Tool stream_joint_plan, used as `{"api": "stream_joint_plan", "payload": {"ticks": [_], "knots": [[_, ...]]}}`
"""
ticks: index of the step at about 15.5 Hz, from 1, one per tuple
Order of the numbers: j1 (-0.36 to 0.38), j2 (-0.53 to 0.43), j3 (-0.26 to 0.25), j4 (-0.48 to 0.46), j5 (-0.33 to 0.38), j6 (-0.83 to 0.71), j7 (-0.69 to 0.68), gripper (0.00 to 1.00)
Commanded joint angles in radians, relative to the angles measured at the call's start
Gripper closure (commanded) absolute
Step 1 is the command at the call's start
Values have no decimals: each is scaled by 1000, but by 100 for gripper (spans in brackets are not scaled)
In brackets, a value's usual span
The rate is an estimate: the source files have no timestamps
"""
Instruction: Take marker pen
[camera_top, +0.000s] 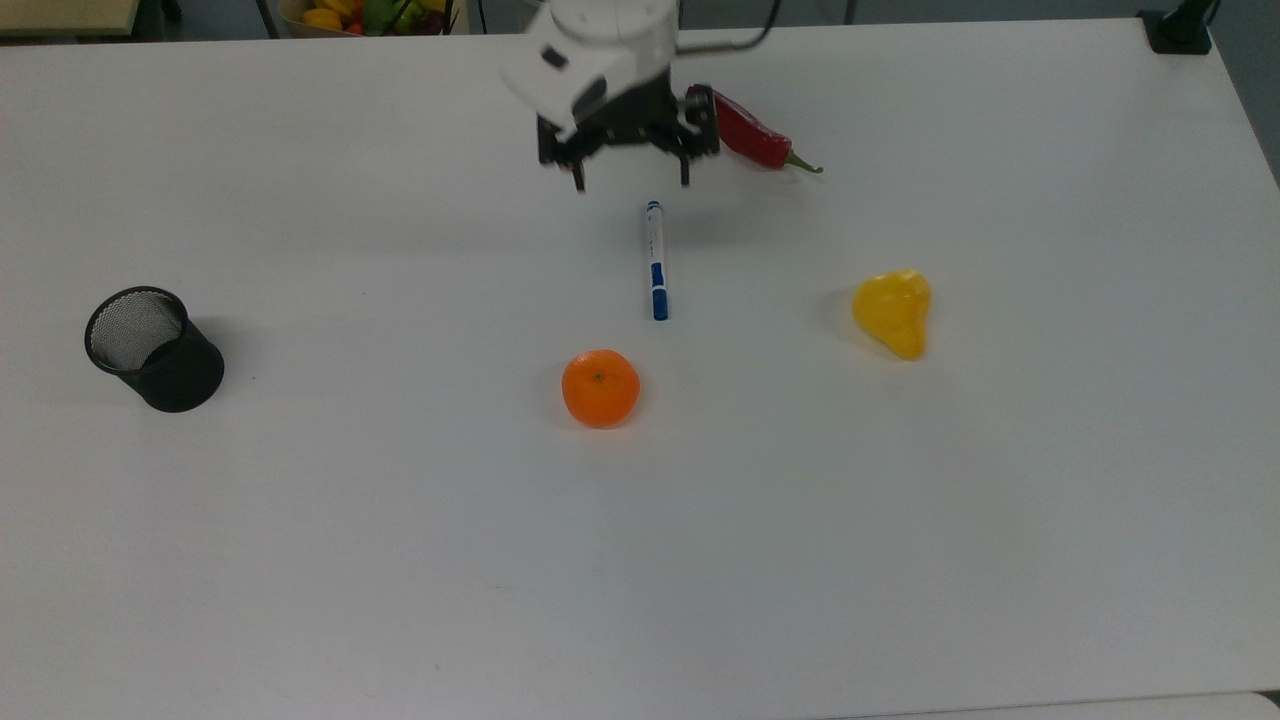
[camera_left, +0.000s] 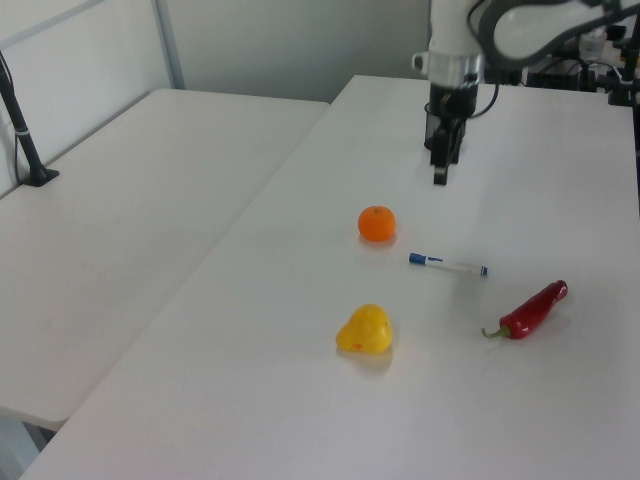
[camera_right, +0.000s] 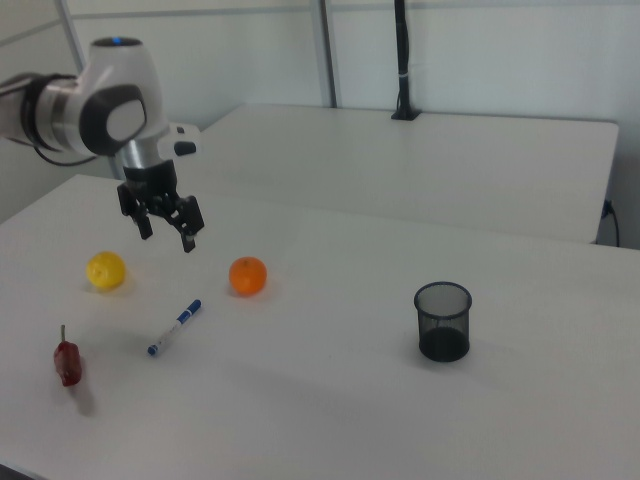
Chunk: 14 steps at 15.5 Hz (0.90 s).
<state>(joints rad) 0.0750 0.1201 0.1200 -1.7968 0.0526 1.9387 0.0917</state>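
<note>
The marker pen (camera_top: 655, 260) lies flat on the white table (camera_top: 400, 560), a slim white stick with a blue cap toward the orange. It also lies between the orange and the chilli in the left view (camera_left: 447, 264) and in the right view (camera_right: 175, 327). My gripper (camera_top: 631, 183) hangs in the air above the table, beyond the pen's far end in the top view, open with nothing between its fingers. The right view has the gripper (camera_right: 167, 238) well above the pen; the left view has the gripper (camera_left: 440, 175) high behind it.
An orange (camera_top: 600, 388) sits just below the pen in the top view. A yellow fruit (camera_top: 893, 311) lies at the top view's right, a red chilli (camera_top: 752, 135) beside the gripper, and a black mesh cup (camera_top: 153, 348) far at the top view's left.
</note>
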Motion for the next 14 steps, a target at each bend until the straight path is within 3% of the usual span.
{"api": "stream_joint_plan", "payload": {"ticks": [1,5,8,11,14], "knots": [[-7,-157,-52,-29,0,-150,16,0],[28,-267,-144,-15,1,-280,5,0],[83,-275,-216,23,6,-345,5,0],[72,-270,-221,39,6,-334,-3,0],[31,-211,-220,124,9,-325,-87,0]]}}
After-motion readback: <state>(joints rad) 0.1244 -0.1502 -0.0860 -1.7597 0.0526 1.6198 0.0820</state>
